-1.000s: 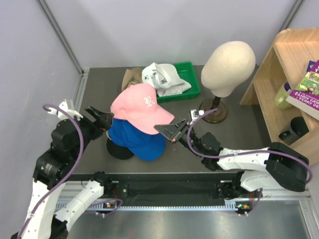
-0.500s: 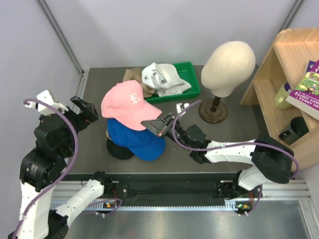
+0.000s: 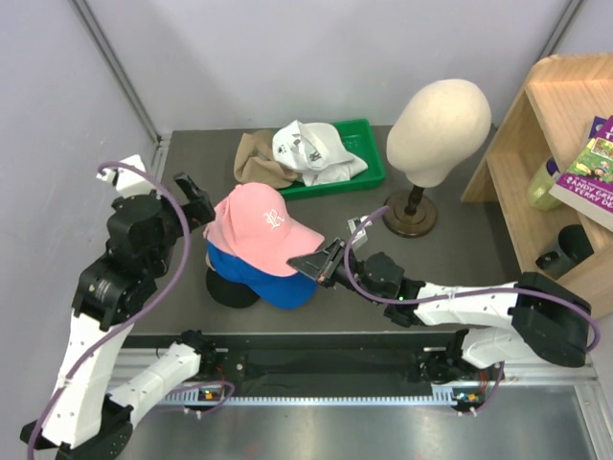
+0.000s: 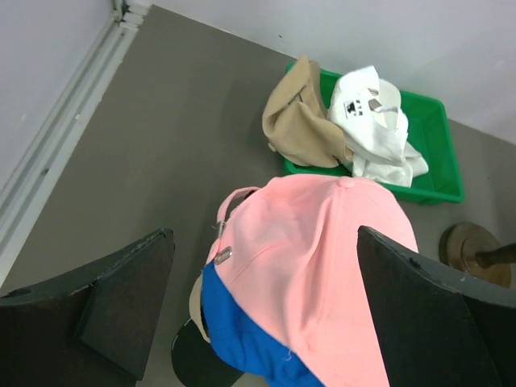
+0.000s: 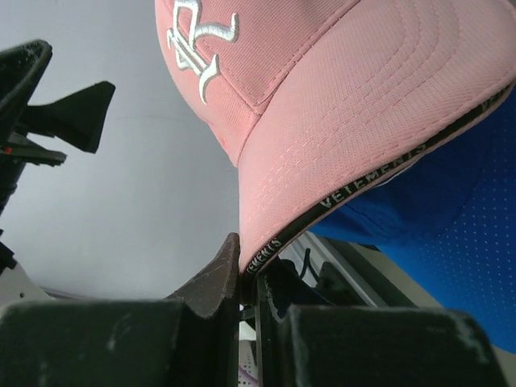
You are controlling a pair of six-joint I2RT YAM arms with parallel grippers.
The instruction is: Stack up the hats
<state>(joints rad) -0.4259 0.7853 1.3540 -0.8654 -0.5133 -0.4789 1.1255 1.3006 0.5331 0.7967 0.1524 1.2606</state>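
Observation:
A pink cap (image 3: 261,226) sits on a blue cap (image 3: 251,273), with a black cap (image 3: 228,290) under them. My right gripper (image 3: 316,264) is shut on the pink cap's brim (image 5: 339,161). My left gripper (image 3: 196,203) is open just behind the pink cap (image 4: 322,242), its fingers (image 4: 121,298) wide apart to the left of the stack. A thin tan edge (image 4: 196,302) shows under the blue cap (image 4: 242,339). A white cap with a dark logo (image 3: 311,149) and a khaki-brown cap (image 3: 259,158) lie at the green tray (image 3: 369,168).
A cream foam mannequin head (image 3: 439,120) on a round wooden stand (image 3: 410,213) is at the back right. A wooden shelf (image 3: 565,163) with a book stands at the right edge. Grey walls close in the back and left.
The right gripper has brought the pink cap down and right, onto the blue cap. The left gripper has moved back in toward the stack from the left, still open.

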